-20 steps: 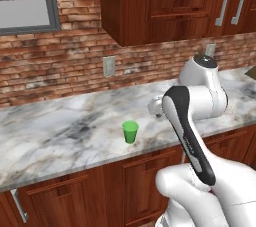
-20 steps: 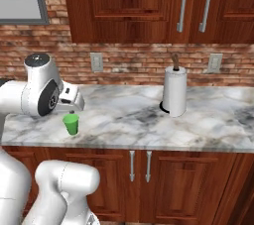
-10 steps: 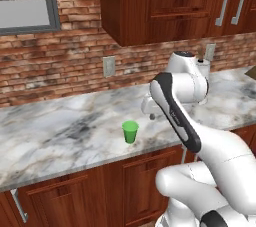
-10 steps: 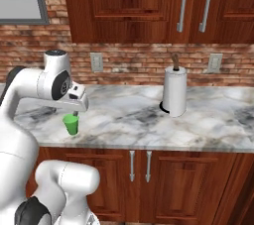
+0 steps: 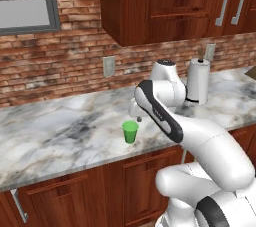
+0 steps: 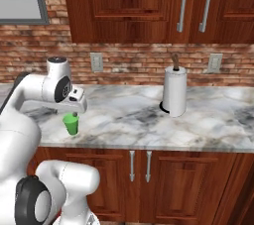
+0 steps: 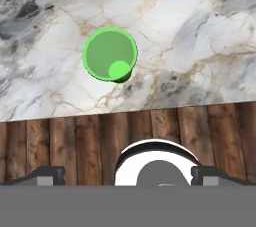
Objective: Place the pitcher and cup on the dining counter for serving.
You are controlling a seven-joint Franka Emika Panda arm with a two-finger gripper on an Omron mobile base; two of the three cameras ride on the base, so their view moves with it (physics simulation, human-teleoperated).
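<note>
While the base views keep the same framing as a second ago, the arm has swung forward and down over the marble worktop [image 5: 60,131], so that the gripper [image 5: 136,112] now hangs just above and slightly behind the cup [image 5: 130,132]. The camera has not moved; only the arm has. A second ago the hand sat higher and further to the right of the tumbler, well apart from it. Now, in the right base view, the gripper [image 6: 75,110] is directly over the cup [image 6: 71,124], without touching it.

The claw stands released, jaws spread wide, holding nothing. In the hand view the cup [image 7: 110,54] is seen from straight above (its open mouth and lighter base both show), standing upright near the front edge of the worktop, offset above the fingertips [image 7: 47,175] and not yet between them. That suggests the approach for a grasp is under way but the descent is still to come; the cup has yet to be carried to the dining counter.

A paper towel roll [image 5: 198,81] stands further along the worktop, near the wall sockets [image 6: 96,62]. No brands, labels or legible writing can be made out anywhere.
</note>
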